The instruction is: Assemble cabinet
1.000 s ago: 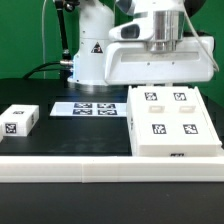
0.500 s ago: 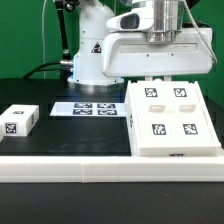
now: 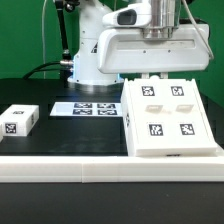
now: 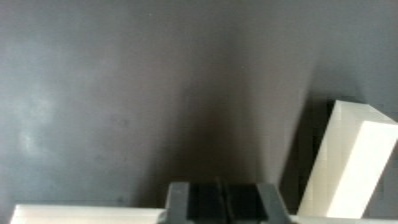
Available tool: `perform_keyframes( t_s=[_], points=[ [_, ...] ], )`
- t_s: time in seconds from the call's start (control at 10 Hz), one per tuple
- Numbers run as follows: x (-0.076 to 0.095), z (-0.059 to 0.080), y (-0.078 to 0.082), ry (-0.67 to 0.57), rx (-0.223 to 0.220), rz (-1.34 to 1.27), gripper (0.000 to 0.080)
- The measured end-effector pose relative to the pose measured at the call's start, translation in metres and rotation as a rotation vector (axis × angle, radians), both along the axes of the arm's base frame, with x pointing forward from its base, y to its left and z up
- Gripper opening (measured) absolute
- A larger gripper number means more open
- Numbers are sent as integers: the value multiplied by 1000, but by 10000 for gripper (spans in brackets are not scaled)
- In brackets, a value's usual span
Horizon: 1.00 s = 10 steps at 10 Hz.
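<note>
Exterior view, worked from its left to its right.

- Small white panel [image 3: 20, 120] lay flat on the black worktop [image 3: 60, 140], close to the edge at the exterior view's left and toward the front. One black-and-white tag faced up on it.
- Marker board [image 3: 88, 108] lay flat farther back, about mid-worktop, well apart from the panel.
- Arm [image 3: 150, 50] rose from behind the marker board and reached over the back of the worktop, toward the exterior view's right.
- Cabinet body [image 3: 170, 125] sat on the half of the worktop at the exterior view's right, slightly skewed. Its broad top face carried four square tags. Its near side came down to the white ledge [image 3: 100, 170] along the front edge.
- The fingers were not clear from this camera; the arm's bulk sat above the body's far edge.

Wrist view:

- Tool [image 4: 222, 197] was closed, jaws pressed together with nothing between them, above bare dark worktop [image 4: 125, 100].
- A white block [image 4: 347, 160] stood beside the tool, apart from it. Which part it was could not be told.
- A pale strip [image 4: 80, 212] showed at the frame edge beside the fingers.
</note>
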<state>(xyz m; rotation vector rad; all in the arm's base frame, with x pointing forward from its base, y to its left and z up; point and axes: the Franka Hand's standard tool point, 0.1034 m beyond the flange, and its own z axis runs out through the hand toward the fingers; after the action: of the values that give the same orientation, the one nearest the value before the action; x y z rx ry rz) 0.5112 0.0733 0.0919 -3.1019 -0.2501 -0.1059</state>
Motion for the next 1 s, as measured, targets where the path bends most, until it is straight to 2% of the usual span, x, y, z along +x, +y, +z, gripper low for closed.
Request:
perform_keyframes(
  t_s=[0.2, 0.6, 1.0],
  points=[
    [12, 14, 3, 19, 0, 2, 2],
    [7, 9, 3, 26, -1, 3, 2],
    [13, 22, 2, 40, -2, 3, 2]
  ],
)
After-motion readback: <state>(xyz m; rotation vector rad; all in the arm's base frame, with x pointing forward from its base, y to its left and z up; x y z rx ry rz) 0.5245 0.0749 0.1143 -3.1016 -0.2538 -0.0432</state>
